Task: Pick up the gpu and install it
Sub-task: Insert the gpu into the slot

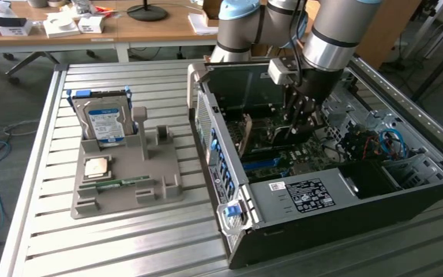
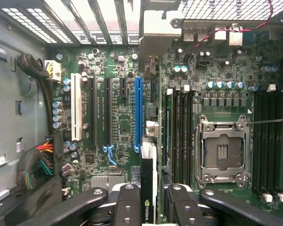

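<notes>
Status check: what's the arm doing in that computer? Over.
Gripper shut on the gpu, edge-on over the motherboard. Gpu not in the blue slot. No cable across that slot.

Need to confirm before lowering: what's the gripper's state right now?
Gripper: closed on the thin dark flat gpu card, held edge-on above the green motherboard.

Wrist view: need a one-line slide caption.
Gripper clamps the gpu edge-on above the motherboard, close beside the long blue slot.
</notes>
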Controlling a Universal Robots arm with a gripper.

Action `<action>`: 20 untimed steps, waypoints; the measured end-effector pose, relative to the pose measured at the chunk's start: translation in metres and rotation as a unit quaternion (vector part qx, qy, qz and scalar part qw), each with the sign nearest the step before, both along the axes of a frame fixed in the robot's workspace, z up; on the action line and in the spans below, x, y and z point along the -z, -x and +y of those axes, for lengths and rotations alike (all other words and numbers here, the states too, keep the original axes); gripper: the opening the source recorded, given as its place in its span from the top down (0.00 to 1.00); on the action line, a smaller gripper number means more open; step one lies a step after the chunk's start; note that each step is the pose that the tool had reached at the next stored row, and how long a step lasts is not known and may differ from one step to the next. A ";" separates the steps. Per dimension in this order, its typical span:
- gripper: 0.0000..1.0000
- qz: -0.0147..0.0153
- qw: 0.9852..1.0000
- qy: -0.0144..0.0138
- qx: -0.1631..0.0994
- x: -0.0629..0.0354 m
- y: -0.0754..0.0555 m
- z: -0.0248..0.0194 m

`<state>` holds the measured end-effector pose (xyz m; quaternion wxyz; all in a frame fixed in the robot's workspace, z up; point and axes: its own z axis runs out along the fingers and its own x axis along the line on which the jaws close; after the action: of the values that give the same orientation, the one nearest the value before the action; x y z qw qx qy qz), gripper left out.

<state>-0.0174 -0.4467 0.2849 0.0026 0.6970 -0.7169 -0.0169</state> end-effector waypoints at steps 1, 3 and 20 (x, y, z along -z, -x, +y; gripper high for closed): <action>0.73 0.000 1.000 0.000 0.000 0.0004 0.000 0.0000; 0.73 0.000 1.000 0.000 0.000 0.0010 0.000 0.0000; 0.73 0.000 1.000 0.000 0.000 0.0062 0.001 0.0000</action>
<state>-0.0180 -0.4467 0.2788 0.0022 0.6970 -0.7168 -0.0170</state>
